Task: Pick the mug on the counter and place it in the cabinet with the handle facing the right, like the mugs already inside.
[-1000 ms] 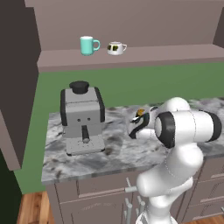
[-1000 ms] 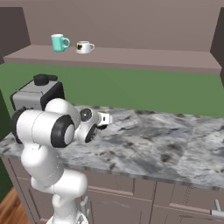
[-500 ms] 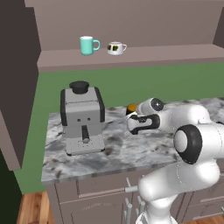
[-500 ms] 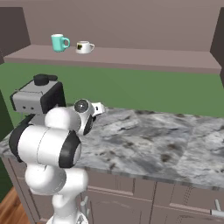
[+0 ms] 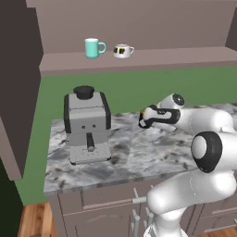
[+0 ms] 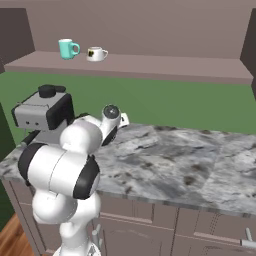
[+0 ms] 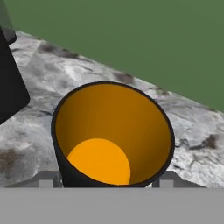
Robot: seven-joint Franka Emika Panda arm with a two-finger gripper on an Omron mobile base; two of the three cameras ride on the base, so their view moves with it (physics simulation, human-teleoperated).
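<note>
Mug (image 7: 113, 135): black with an orange inside, upright, above the counter's (image 5: 139, 157) back edge, just right of the coffee machine (image 5: 87, 125).
Gripper (image 5: 144, 117): reaching slanted downward from the right, its fingers on either side of the mug, clasped on it.
Handle: I cannot make it out.
Cabinet (image 5: 139, 59): the shelf runs above the green wall.
Shelf mugs: teal mug (image 5: 93, 47) and white mug (image 5: 122, 51) side by side near the left end, handles to the right.
</note>
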